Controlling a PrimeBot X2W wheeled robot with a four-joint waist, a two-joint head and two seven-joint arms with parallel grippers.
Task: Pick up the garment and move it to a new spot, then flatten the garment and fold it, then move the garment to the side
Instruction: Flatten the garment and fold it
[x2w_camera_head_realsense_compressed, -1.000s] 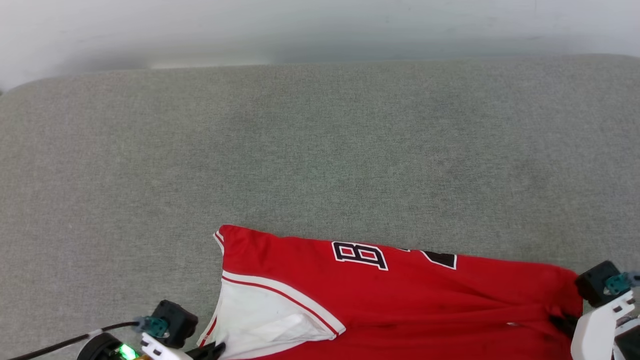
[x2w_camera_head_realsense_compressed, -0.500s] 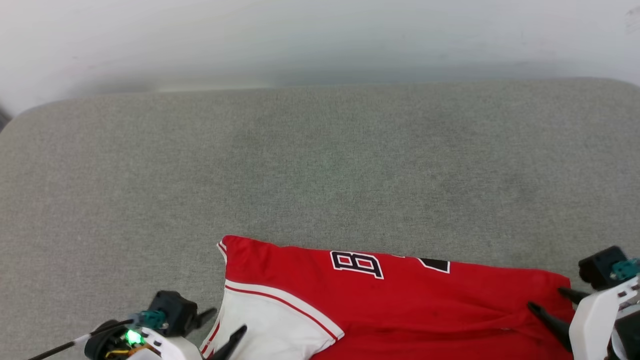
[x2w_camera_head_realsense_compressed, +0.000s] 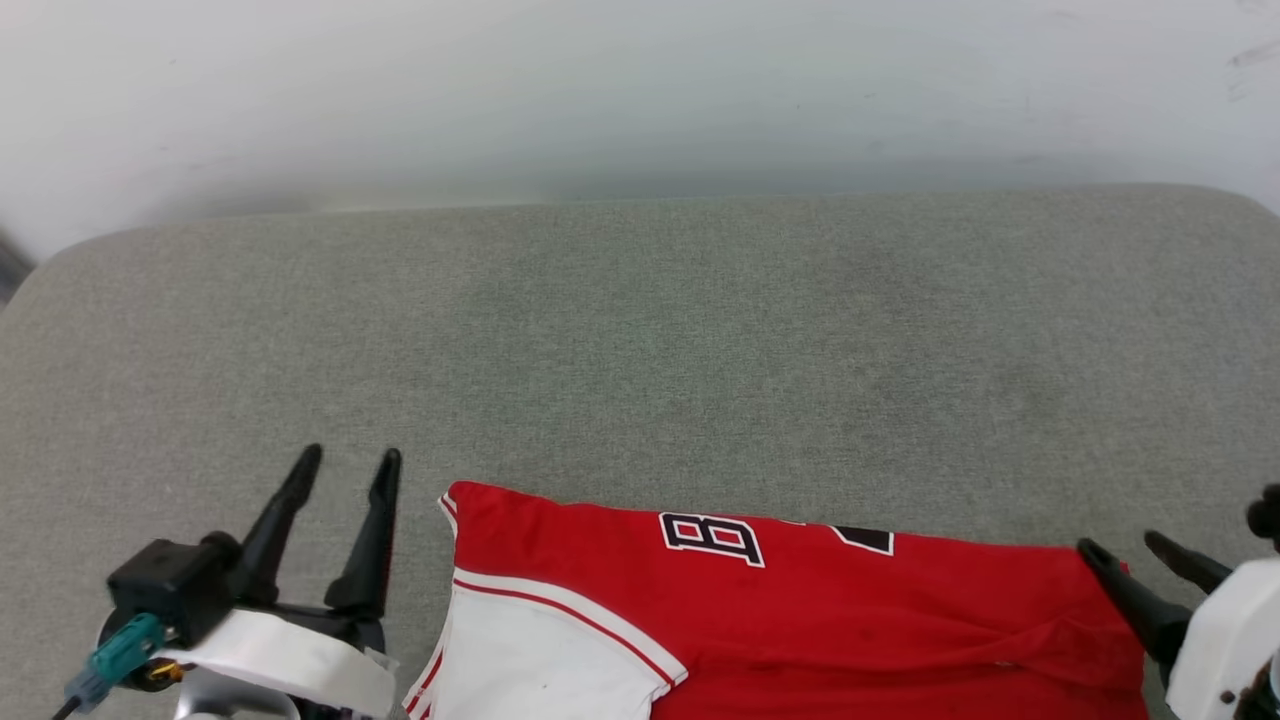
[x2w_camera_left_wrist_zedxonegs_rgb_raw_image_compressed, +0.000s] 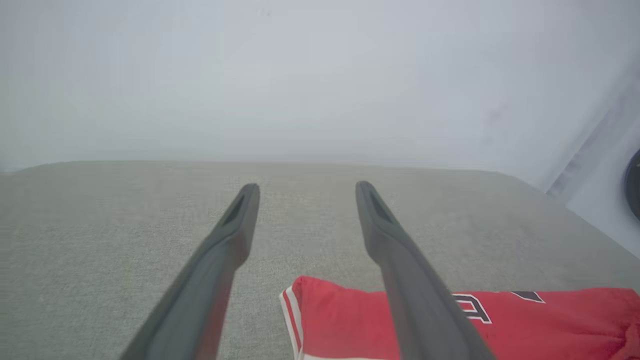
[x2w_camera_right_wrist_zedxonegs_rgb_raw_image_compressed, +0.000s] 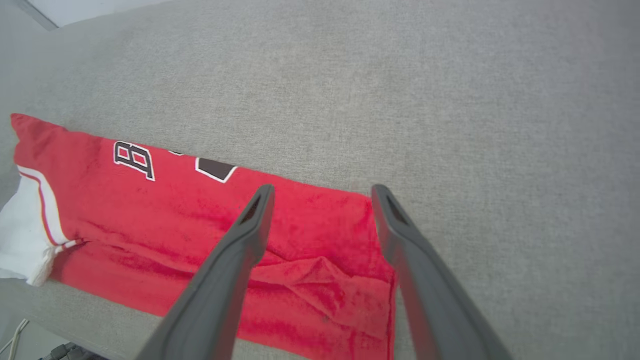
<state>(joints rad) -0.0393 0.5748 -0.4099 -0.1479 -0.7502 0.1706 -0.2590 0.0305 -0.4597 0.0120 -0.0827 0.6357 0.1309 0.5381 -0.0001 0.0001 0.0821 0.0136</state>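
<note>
Since the frame a second back, both tools have let go of the cloth. My left tool has come off the white sleeve and swung out to the left. My right tool has backed away toward the right edge. The head camera has tipped too, so the whole scene sits lower in view.

The left tool's fingers are spread with nothing between them. They point toward the far side over bare counter, just left of the garment. In its wrist view the right finger crosses in front of the garment's far edge, just right of its left corner, and the left finger lies over grey weave.

The right tool is also spread and empty, at the garment's right end. In its wrist view the left finger lies over red cloth and the right finger runs along the garment's right edge. I cannot tell whether the tips touch the cloth.

The garment lies along the near side of the counter as a long red band running left to right. The sleeve, trimmed in red and white, is at its near left. Black white-outlined lettering sits at its far edge, partly tucked under the fold. The cloth is rumpled near the right end, and the far half of the counter is grey weave up to a pale wall
</note>
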